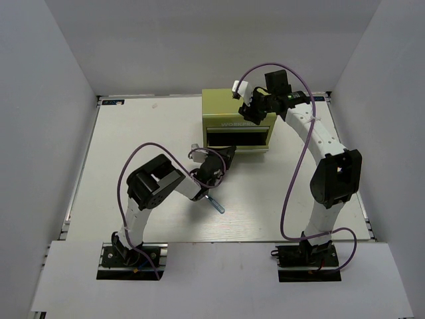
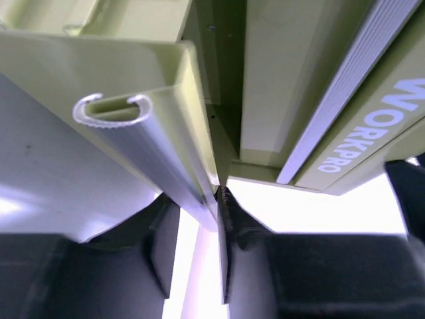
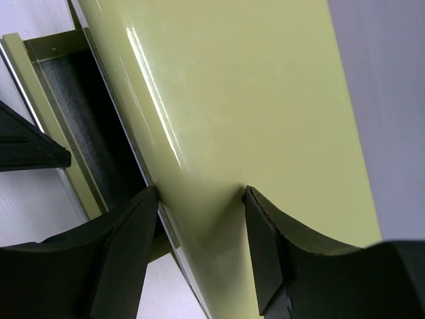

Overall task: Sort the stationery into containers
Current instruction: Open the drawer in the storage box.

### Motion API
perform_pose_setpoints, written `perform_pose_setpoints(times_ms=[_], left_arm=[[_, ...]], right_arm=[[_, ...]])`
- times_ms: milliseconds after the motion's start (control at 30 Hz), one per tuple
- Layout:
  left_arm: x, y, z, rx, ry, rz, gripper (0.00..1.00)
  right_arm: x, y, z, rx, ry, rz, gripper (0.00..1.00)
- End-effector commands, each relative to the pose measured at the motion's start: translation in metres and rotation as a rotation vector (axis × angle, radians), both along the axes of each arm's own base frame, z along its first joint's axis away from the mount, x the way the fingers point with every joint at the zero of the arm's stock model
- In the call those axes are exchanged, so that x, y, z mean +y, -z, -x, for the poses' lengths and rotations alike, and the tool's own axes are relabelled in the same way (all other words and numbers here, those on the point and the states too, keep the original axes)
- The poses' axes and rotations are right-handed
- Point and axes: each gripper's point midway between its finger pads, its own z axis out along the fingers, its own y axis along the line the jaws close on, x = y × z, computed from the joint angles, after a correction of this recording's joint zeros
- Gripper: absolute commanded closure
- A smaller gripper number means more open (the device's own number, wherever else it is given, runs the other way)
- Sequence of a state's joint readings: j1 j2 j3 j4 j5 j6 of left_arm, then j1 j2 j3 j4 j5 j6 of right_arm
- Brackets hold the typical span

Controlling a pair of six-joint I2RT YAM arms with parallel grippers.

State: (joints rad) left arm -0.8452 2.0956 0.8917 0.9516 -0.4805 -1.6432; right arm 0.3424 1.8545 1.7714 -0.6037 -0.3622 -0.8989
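The yellow-green chest [image 1: 229,106] stands at the back middle with its lower drawer [image 1: 236,138] pulled out, showing a dark inside. My left gripper [image 1: 222,159] is at the drawer's front left corner. In the left wrist view it [image 2: 199,206] is slightly open around the drawer's silver handle lip [image 2: 143,143]. My right gripper [image 1: 255,109] is open, and its fingertips [image 3: 259,206] press on the chest's top [image 3: 246,100] near the front edge. One pale blue stick [image 1: 214,203] lies on the table under the left arm. The other sticks are hidden.
The open drawer's dark lining [image 3: 70,126] shows in the right wrist view, with a left-gripper finger [image 3: 26,143] beside it. White walls close in the table [image 1: 133,146] on three sides. The chest's face carries WORKPRO lettering [image 2: 382,126].
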Motion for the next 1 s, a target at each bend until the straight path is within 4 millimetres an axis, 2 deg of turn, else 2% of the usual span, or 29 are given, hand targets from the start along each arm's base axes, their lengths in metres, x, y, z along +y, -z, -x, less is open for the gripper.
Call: perform_pose_setpoints(times_ms=[0,33,67,133,167,233,300,367,433,467,500,567,600,667,700,733,767,800,833,867,900,967], left_arm=[[-0.001,-0.004,0.012,-0.006,0.039,-0.059,0.6],[0.003,-0.004,0.009,-0.006,0.03,-0.059,0.52],[0.002,-0.009,0.011,-0.019,0.045,-0.061,0.48],[-0.003,-0.024,0.012,-0.074,0.073,-0.056,0.38],[-0.003,-0.024,0.015,-0.083,0.086,-0.067,0.36],[-0.004,-0.037,0.016,-0.113,0.102,-0.071,0.28],[-0.006,-0.043,0.021,-0.129,0.129,-0.081,0.28],[-0.007,-0.06,0.026,-0.168,0.155,-0.076,0.28],[-0.002,-0.06,0.034,-0.171,0.177,-0.089,0.27],[-0.002,-0.075,0.04,-0.196,0.195,-0.075,0.27],[-0.003,-0.081,0.046,-0.217,0.23,-0.085,0.27],[0.0,-0.076,0.062,-0.188,0.273,-0.119,0.27],[0.003,-0.094,0.07,-0.205,0.295,-0.101,0.27],[0.016,-0.082,0.083,-0.156,0.311,-0.142,0.24],[0.017,-0.082,0.093,-0.146,0.332,-0.149,0.24],[0.027,-0.094,0.102,-0.153,0.331,-0.143,0.24],[0.035,-0.082,0.108,-0.098,0.339,-0.189,0.24],[0.046,-0.083,0.107,-0.097,0.32,-0.225,0.24],[0.054,-0.086,0.107,-0.092,0.305,-0.248,0.26],[0.066,-0.103,0.109,-0.116,0.27,-0.259,0.27],[0.08,-0.085,0.114,-0.058,0.263,-0.358,0.32],[0.106,-0.093,0.109,-0.053,0.171,-0.419,0.39]], right_arm=[[-0.024,0.043,-0.005,0.095,0.087,0.093,0.41],[-0.024,0.043,-0.003,0.1,0.086,0.09,0.4],[-0.023,0.042,-0.002,0.098,0.082,0.088,0.4],[-0.024,0.042,-0.001,0.102,0.08,0.083,0.4],[-0.023,0.039,-0.001,0.093,0.078,0.08,0.4],[-0.023,0.04,0.002,0.102,0.076,0.077,0.4],[-0.023,0.039,0.006,0.103,0.076,0.072,0.38],[-0.023,0.034,0.009,0.097,0.07,0.064,0.38],[-0.025,0.027,0.015,0.084,0.069,0.057,0.38],[-0.026,0.025,0.016,0.076,0.07,0.056,0.38],[-0.028,0.02,0.023,0.067,0.069,0.05,0.38],[-0.027,0.019,0.027,0.059,0.064,0.044,0.38],[-0.028,0.008,0.033,0.036,0.059,0.031,0.38],[-0.029,0.006,0.039,0.029,0.054,0.023,0.38],[-0.027,0.002,0.047,0.031,0.035,0.001,0.38],[-0.026,-0.005,0.051,0.017,0.026,-0.01,0.38],[-0.026,-0.008,0.06,0.015,0.015,-0.023,0.41],[-0.021,0.0,0.071,0.044,-0.021,-0.043,0.46],[-0.02,-0.007,0.077,0.028,-0.029,-0.06,0.54],[-0.017,-0.004,0.087,0.03,-0.047,-0.072,0.63],[-0.009,-0.001,0.1,0.074,-0.082,-0.122,0.85],[0.004,0.0,0.123,0.132,-0.122,-0.177,0.96]])
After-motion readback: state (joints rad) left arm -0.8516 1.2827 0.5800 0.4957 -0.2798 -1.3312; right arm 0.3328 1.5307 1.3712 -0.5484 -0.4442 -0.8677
